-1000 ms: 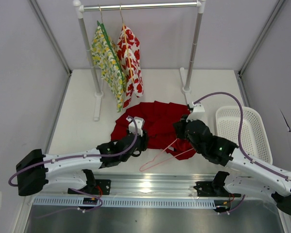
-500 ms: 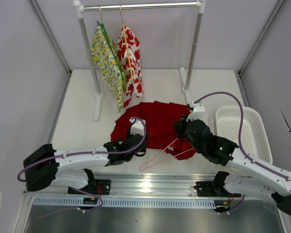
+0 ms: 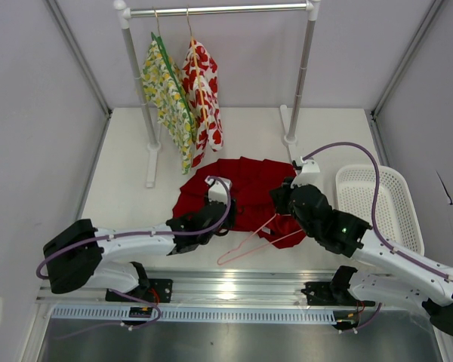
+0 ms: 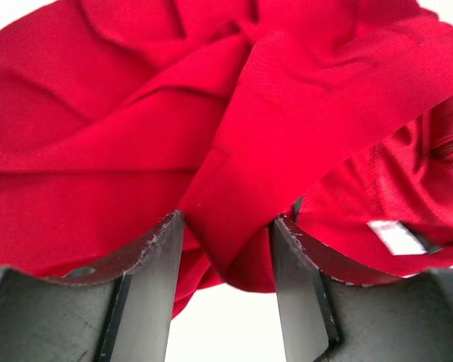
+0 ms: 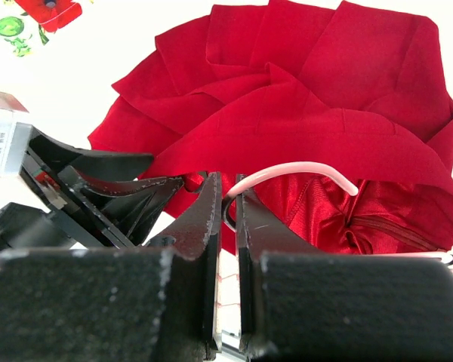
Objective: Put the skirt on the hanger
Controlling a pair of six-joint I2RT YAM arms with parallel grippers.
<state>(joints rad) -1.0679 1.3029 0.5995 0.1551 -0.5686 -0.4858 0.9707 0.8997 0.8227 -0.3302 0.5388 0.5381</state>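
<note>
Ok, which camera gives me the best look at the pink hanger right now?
Top external: the hanger shows most of its triangle there, lying at the near edge of the skirt. The right wrist view shows only its curved hook wire, clamped in the right gripper. The left wrist view shows none of it, only red cloth.
</note>
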